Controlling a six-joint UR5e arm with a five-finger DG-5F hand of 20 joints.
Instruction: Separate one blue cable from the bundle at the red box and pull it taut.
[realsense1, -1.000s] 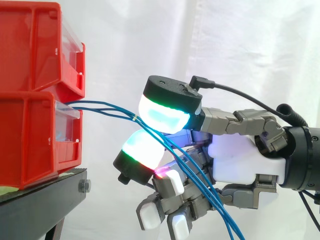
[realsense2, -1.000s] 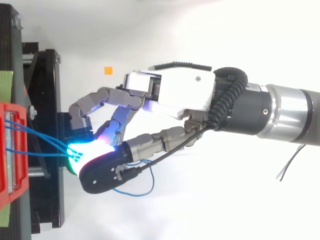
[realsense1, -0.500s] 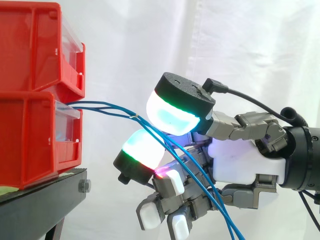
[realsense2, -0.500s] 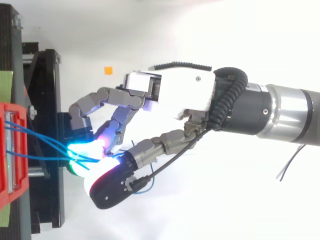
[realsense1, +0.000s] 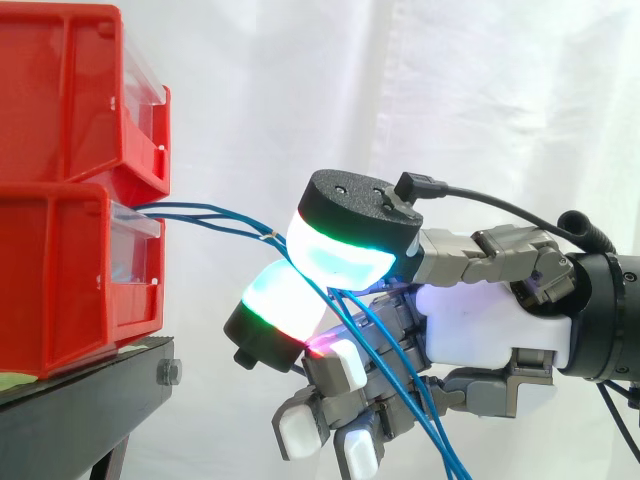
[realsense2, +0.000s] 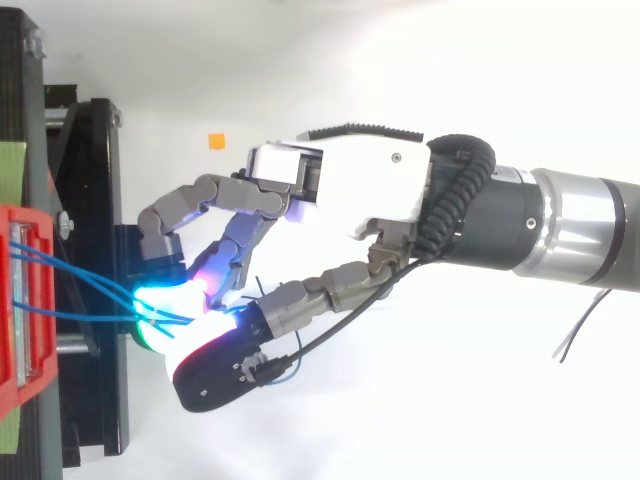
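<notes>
Hand (realsense1: 490, 320) enters from the right of the side view, palm upright and fingertips toward the red bins. Two glowing pads (realsense1: 335, 255), cyan edged with green, are closed together one above the other, and the blue cables (realsense1: 262, 233) pass between them. The hand is therefore clamped on the blue cables. Several strands run through the pinch, and it cannot be told whether one has been parted from the others. The remaining fingers are curled under the palm with white pads, and the strands run past them.

Blue cables leave the clear front of the lower red bin (realsense1: 60, 280), which sits under the upper red bin (realsense1: 60, 90) on the black stand (realsense1: 90, 400). Their long axis runs from the bin toward the right of the side view. They start almost level and draw together at a small pale tie just before the pads. Between bin and pads they are nearly straight, with a slight bow. Beyond the pinch they slope steeply down across the front of the palm to the bottom edge.

From above, the strands leave the bin at the left edge apart from one another and converge rightward at the cyan glow. The hand (realsense2: 350, 185) lies across the middle of that view. A white curtain (realsense1: 450, 90) hangs behind the work.
</notes>
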